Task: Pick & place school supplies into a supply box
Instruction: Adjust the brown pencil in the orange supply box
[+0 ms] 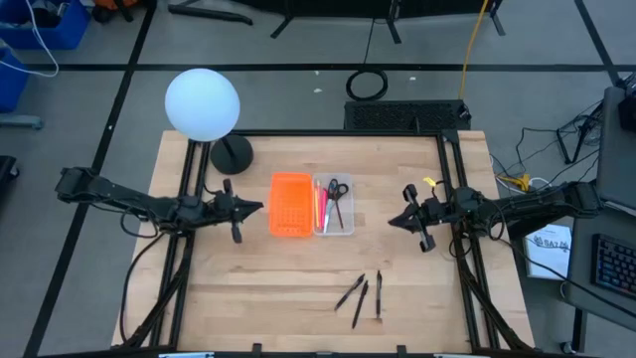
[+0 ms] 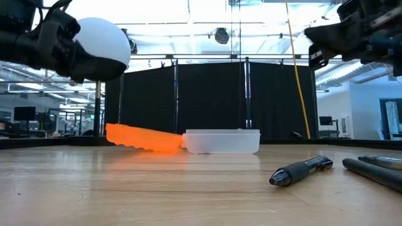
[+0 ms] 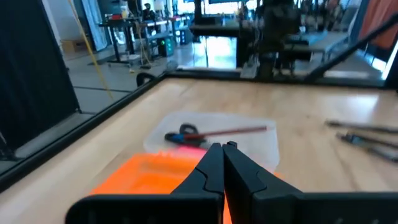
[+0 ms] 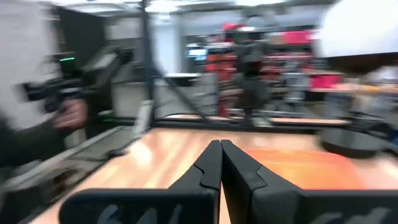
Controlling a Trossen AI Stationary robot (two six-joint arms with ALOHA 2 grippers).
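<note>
The clear supply box (image 1: 334, 207) sits mid-table beside the orange perforated tray (image 1: 290, 205); inside it lie the black-handled scissors (image 1: 337, 189) and pink and yellow pens (image 1: 322, 207). In the left wrist view the clear supply box (image 3: 211, 138) shows the scissors (image 3: 181, 134) and a thin pen. Three dark pens (image 1: 364, 292) lie on the wood near the near edge. My left gripper (image 1: 260, 207) hangs shut left of the orange tray, above the table. My right gripper (image 1: 392, 221) hangs shut right of the box. Both hold nothing.
A white globe lamp (image 1: 203, 103) on a dark round base (image 1: 232, 153) stands at the table's far left. Black frame rails run along the left and right edges. Bare wood lies between the trays and the dark pens (image 2: 301, 171). A person's hand (image 4: 71, 115) shows beyond the table.
</note>
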